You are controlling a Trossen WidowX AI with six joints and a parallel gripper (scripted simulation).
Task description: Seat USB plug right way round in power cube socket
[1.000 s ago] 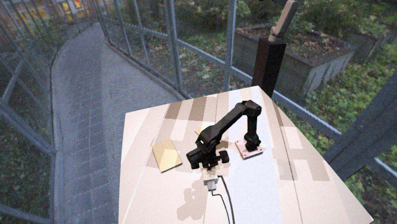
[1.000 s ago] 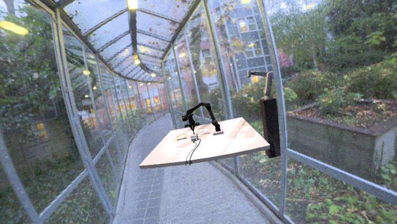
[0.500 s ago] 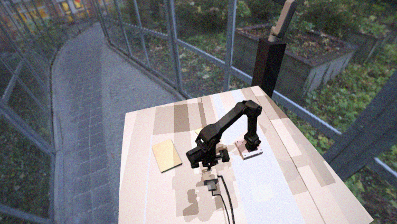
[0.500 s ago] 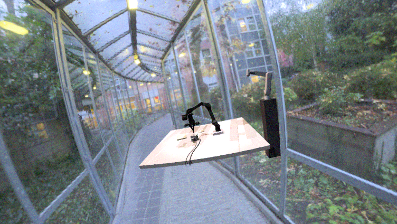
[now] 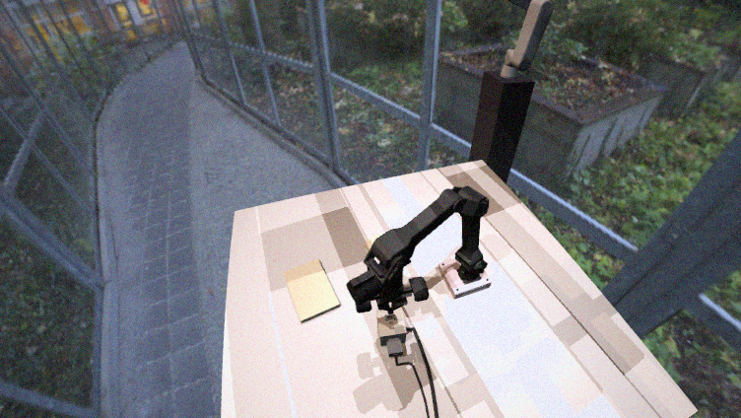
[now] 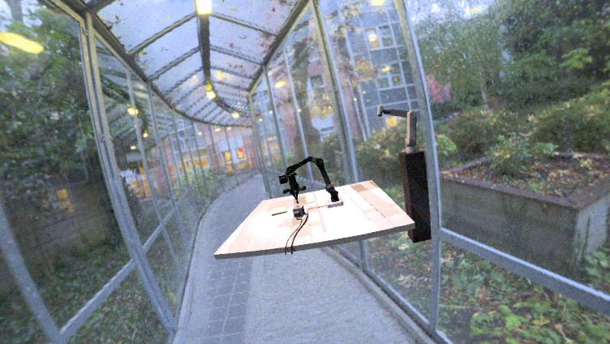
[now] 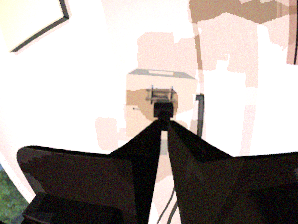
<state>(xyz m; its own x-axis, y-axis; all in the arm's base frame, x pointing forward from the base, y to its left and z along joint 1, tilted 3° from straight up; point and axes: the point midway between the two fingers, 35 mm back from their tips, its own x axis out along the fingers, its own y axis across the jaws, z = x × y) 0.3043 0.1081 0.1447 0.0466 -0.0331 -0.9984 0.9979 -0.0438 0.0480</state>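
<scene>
The power cube (image 5: 390, 328) (image 6: 298, 211) (image 7: 143, 87) is a small pale block on the table in front of the arm. My gripper (image 5: 387, 313) (image 6: 294, 199) (image 7: 164, 125) points straight down over it and is shut on the small dark USB plug (image 7: 162, 108) (image 5: 388, 313). The plug sits at the fingertips right over the socket (image 7: 161, 94) on the cube's top. I cannot tell whether its tip is inside the socket. A second dark plug (image 5: 395, 346) sits in the cube's near side. Two black cables (image 5: 426, 366) (image 6: 294, 238) run from the cube to the table's front edge.
A flat yellow pad (image 5: 309, 289) (image 6: 278, 210) lies to the left of the cube. The arm's base (image 5: 465, 281) stands behind and to the right. A dark post (image 5: 501, 121) (image 6: 414, 192) stands at the table's far corner. The table edge (image 5: 227, 332) is left of the pad.
</scene>
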